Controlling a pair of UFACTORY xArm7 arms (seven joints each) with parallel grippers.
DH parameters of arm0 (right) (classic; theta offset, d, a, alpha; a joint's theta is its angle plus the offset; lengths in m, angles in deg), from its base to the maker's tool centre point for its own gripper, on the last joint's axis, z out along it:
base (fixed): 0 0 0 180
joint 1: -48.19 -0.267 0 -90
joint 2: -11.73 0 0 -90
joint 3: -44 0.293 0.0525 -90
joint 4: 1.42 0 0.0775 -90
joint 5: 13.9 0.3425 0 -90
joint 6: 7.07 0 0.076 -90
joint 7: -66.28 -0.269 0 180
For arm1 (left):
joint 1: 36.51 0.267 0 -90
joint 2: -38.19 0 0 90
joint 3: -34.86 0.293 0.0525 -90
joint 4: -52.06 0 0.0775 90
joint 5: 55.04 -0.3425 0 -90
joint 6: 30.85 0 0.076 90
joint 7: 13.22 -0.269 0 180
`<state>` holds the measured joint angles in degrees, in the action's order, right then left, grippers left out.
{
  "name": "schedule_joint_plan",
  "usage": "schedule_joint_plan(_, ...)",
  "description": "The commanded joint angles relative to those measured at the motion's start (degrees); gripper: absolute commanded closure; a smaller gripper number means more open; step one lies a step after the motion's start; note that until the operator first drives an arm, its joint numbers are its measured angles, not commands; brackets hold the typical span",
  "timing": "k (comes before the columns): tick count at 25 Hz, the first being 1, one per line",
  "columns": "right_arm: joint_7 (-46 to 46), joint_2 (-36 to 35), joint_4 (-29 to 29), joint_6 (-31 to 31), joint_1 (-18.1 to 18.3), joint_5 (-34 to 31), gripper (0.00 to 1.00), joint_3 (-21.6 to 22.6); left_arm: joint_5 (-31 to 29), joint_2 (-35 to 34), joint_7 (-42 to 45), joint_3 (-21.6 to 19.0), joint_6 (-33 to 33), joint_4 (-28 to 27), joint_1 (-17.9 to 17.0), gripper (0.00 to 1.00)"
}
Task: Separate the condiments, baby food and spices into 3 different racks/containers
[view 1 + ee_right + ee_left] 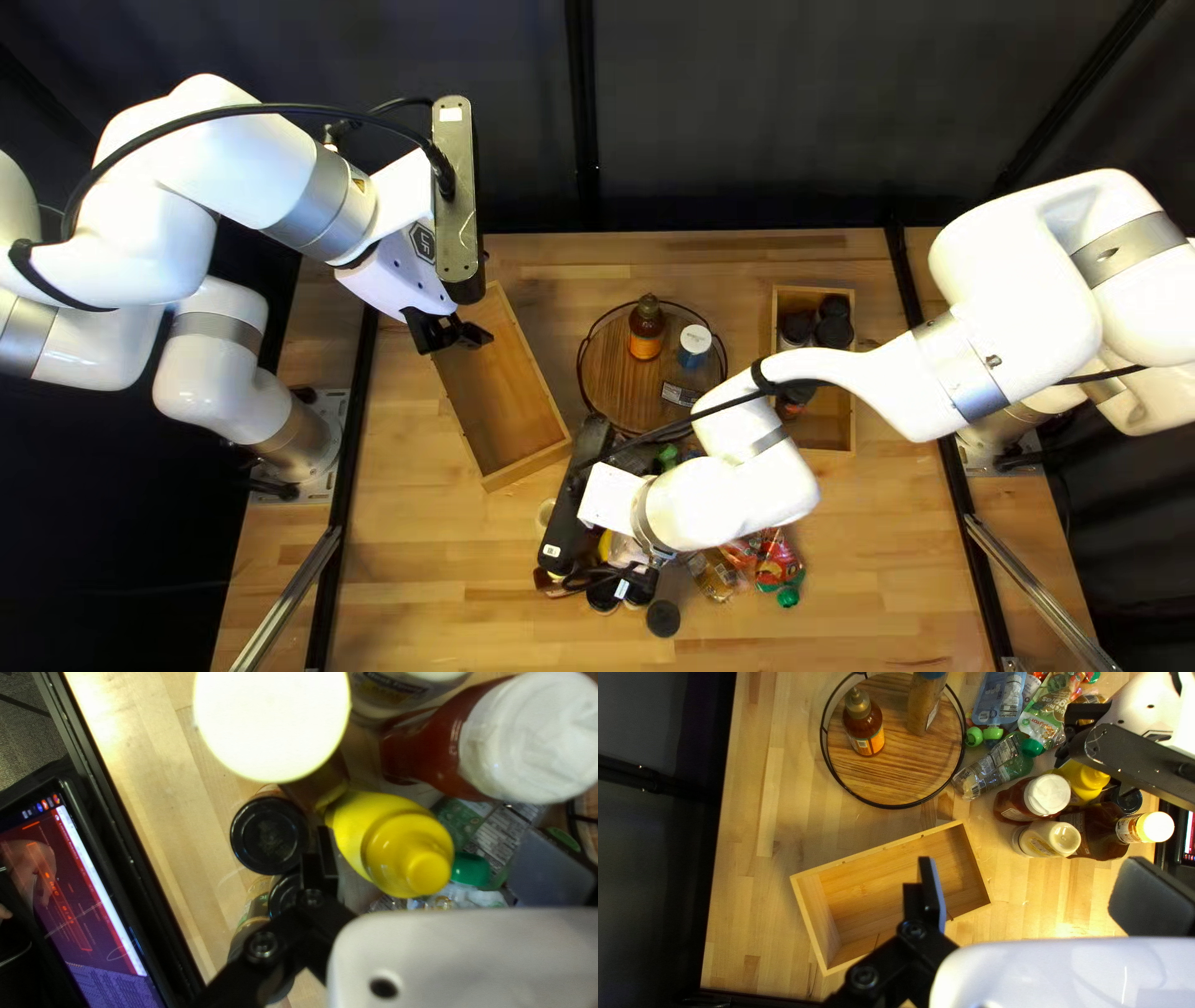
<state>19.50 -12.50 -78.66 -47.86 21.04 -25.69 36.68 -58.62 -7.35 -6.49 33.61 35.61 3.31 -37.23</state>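
Both fingers of your left gripper (451, 334) are spread, over the upper end of the long wooden tray (501, 398), left of center in the top left view.

Lower middle: condiments on the desk (411, 535). Your right gripper (620, 578) is over them, fingers apart. Right wrist view puts the yellow squeeze bottle (392, 846) between its fingers; can't tell if it touches either one. Left wrist view shows the cream-colored bottle (1047, 840) beside the ketchup bottle (1033, 799).

Center: round rack (619, 388) holds the amber pump bottle (646, 330) and, to its right, the blue-labeled jar (695, 345).

Lower right of center: food pouches (778, 560) on the desk, just right of the condiments.

Right of center: wooden box (822, 432) holds dark-lidded jars (834, 326), partly hidden by your right arm.
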Motion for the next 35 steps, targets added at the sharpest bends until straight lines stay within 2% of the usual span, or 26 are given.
schedule_joint_plan(1, 0.30, 0.67, 0.49, 0.16, 0.08, 0.19, 0.98, 0.16, 0.00, 0.00, 0.00, 0.00, 0.00, 0.00, 0.00, 0.00)
schedule_joint_plan(8, 1.17, 10.40, 5.22, -4.08, -0.27, -1.45, 0.99, -0.38, 0.00, 0.00, 0.00, 0.00, 0.00, 0.00, 0.00, 0.00)
schedule_joint_plan(11, 3.75, 13.42, 6.33, -5.73, 1.02, -0.64, 0.99, -1.04, 0.00, 0.00, 0.00, 0.00, 0.00, 0.00, 0.00, 0.00)
schedule_joint_plan(15, 9.77, 17.11, 8.76, -6.24, 4.44, 1.50, 0.99, -3.26, 0.00, 0.00, 0.00, 0.00, 0.00, 0.00, 0.00, 0.00)
schedule_joint_plan(22, 18.34, 19.26, 9.97, -6.02, 8.11, 1.91, 0.99, -6.04, 0.00, 0.00, 0.00, 0.00, 0.00, 0.00, 0.00, 0.00)
schedule_joint_plan(31, 27.03, 19.22, 8.01, -6.70, 10.79, 3.54, 0.99, -7.60, 0.00, 0.00, 0.00, 0.00, 0.00, 0.00, 0.00, 0.00)
schedule_joint_plan(35, 32.23, 18.66, 9.52, -4.13, 12.97, 6.28, 0.98, -8.73, 0.00, 0.00, 0.00, 0.00, 0.00, 0.00, 0.00, 0.00)
